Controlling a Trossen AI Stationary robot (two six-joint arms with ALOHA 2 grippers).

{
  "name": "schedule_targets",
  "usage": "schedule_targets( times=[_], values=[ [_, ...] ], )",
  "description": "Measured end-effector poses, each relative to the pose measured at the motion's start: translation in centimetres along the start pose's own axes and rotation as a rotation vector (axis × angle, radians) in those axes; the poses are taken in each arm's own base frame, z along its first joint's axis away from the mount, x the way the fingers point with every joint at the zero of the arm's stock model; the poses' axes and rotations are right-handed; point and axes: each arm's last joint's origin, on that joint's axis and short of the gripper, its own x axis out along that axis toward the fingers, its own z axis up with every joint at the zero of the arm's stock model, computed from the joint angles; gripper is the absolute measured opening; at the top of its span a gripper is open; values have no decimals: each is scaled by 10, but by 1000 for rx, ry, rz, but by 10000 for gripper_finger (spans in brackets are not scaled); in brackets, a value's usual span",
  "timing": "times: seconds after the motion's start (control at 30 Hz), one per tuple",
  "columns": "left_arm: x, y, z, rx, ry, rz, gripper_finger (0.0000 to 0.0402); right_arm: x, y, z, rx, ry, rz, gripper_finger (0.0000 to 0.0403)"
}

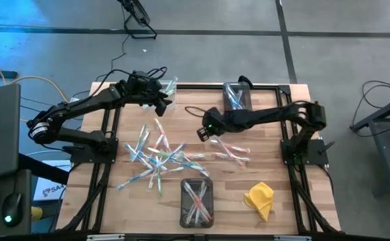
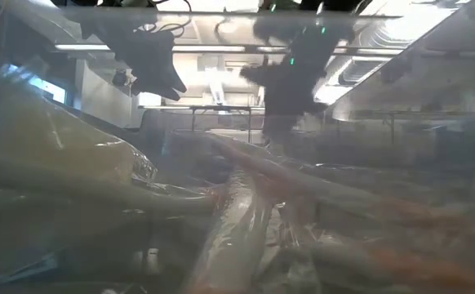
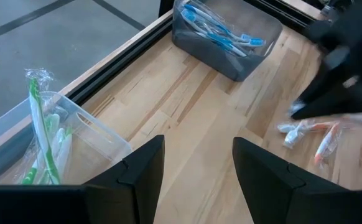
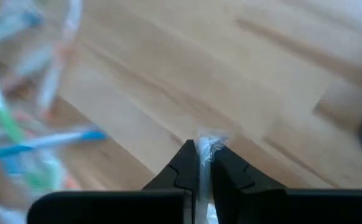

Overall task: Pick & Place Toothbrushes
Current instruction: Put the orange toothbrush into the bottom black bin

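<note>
My right jaws [image 4: 203, 163] are pinched tight on a wrapped toothbrush [image 4: 204, 144], its clear wrapper tip poking up between my fingers above the wooden bench [image 1: 121, 154]. From above, they hang over the middle of the bench, just beside a few pink-accented toothbrushes [image 1: 232, 150]. The main pile of toothbrushes [image 1: 158, 157] lies scattered to the left of them. My left jaws [image 3: 196, 168] stand partly open, holding nothing, at the far left corner beside a clear bin [image 3: 75, 134] with green toothbrushes. A dark bin [image 3: 227, 37] at the far edge holds blue ones; another bin [image 1: 196, 201] sits at the near edge, next to a yellow cloth [image 1: 260, 199].
</note>
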Motion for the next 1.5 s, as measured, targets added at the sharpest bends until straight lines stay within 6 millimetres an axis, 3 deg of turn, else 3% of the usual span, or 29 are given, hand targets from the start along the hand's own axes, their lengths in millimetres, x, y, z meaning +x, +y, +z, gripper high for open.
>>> schedule_targets(
  times=[0.23, 0.37, 0.6, 0.83, 1.17, 1.5],
  values=[
    [0, 0, 0, 0, 0, 1, 187, -56, 18, 17, -10, -173, 246, 15],
    [0, 0, 0, 1, -1, 7, 187, -79, 33, 18, -27, -259, 401, 15],
    [0, 0, 0, 0, 2, 14, 187, -99, 62, 5, -46, -368, 583, 15],
    [0, 1, -1, -1, 4, 18, 187, -116, 82, -22, 63, -458, 560, 15],
    [0, 1, -5, -8, 56, 24, 187, -112, 117, -84, 253, -527, 560, 15],
    [0, 1, -6, -10, 65, 24, 187, -95, 134, -130, 284, -401, 615, 15]
  ],
)
